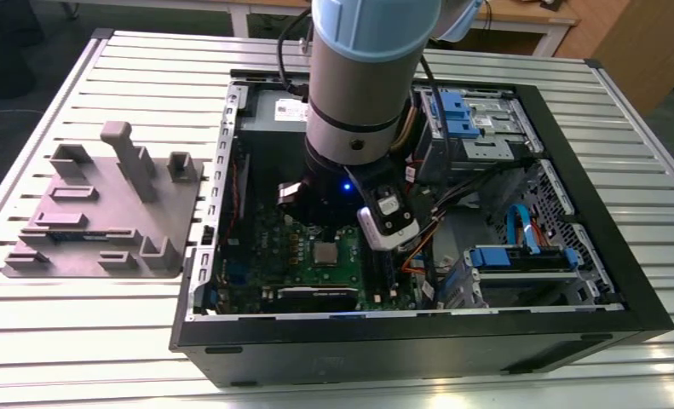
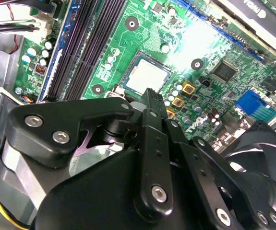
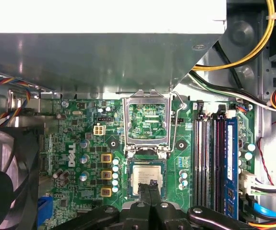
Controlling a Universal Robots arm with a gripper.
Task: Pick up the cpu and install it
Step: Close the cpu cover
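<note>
The cpu (image 1: pixel 326 252) is a small silvery square lying flat in its socket on the green motherboard (image 1: pixel 262 256), inside the open computer case. It also shows as the cpu (image 3: pixel 146 177) in the first wrist view and the cpu (image 2: pixel 145 76) in the second wrist view. The socket's metal load plate (image 3: pixel 146 120) stands swung open beside it. My gripper (image 3: pixel 150 185) hangs just above the chip's near edge. Its two black fingertips (image 2: pixel 150 93) are pressed together, with nothing between them.
A grey power supply box (image 3: pixel 104 52) sits beside the socket. Black memory slots (image 3: pixel 207 158) run along one side and a black fan (image 3: pixel 3 187) sits on the other. Cables (image 3: pixel 253 48) cross near the case wall. A grey fixture tray (image 1: pixel 98 213) stands at the exterior view's left, outside the case.
</note>
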